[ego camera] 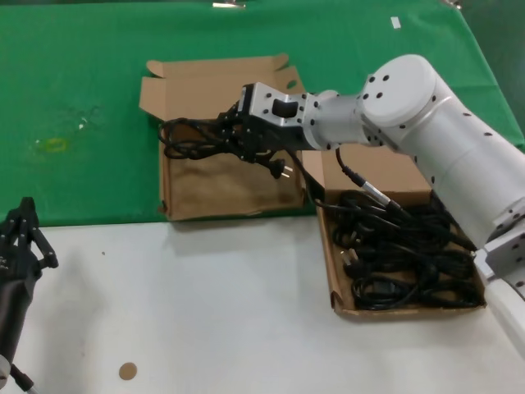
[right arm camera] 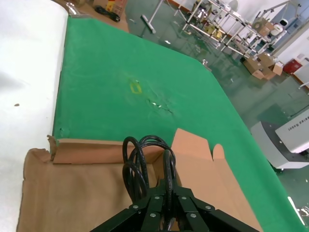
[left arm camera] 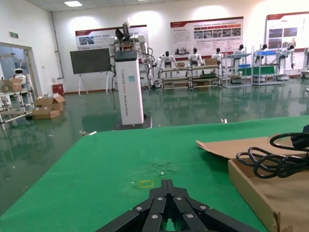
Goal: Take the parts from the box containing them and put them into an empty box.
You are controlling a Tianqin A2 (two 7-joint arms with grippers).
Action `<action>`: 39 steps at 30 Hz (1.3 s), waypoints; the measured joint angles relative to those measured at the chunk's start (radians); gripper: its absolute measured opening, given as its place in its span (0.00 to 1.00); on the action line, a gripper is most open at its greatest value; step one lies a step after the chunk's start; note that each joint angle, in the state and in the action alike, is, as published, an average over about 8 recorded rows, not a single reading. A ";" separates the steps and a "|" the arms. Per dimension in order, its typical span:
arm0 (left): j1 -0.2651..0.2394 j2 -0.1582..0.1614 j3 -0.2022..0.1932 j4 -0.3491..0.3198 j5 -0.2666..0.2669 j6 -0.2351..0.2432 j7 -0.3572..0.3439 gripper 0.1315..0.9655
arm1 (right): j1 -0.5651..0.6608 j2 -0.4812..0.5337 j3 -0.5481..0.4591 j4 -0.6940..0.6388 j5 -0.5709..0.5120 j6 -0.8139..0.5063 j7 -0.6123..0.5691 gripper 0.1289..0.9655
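Gripping one looped black power cord (ego camera: 197, 139), the right gripper (ego camera: 232, 131) hangs over the empty box (ego camera: 221, 193), fingers closed on the bundle, plug dangling. Remaining cords (ego camera: 406, 250) fill the other box (ego camera: 335, 271) beside it. The left gripper (ego camera: 20, 234) waits at the table's (ego camera: 205, 312) near left; its fingers are closed.

The right arm (ego camera: 426, 123) is made of smooth pale grey shells: a fat rounded joint housing dotted with small dark screw holes, narrowing to a thinner grey wrist section. A boxy silver block with a black rectangular insert sits next, and a black cable runs under the forearm. The right hand (ego camera: 234, 135) is black, built of slim linked bars joined by silver pivot screws, seen plainly in the right wrist view. The left hand (ego camera: 20, 238) is likewise matte black, with thin jointed fingers and round silver fasteners.
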 joint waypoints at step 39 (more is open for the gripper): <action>0.000 0.000 0.000 0.000 0.000 0.000 0.000 0.05 | -0.072 0.030 0.050 0.062 0.040 0.079 0.018 0.64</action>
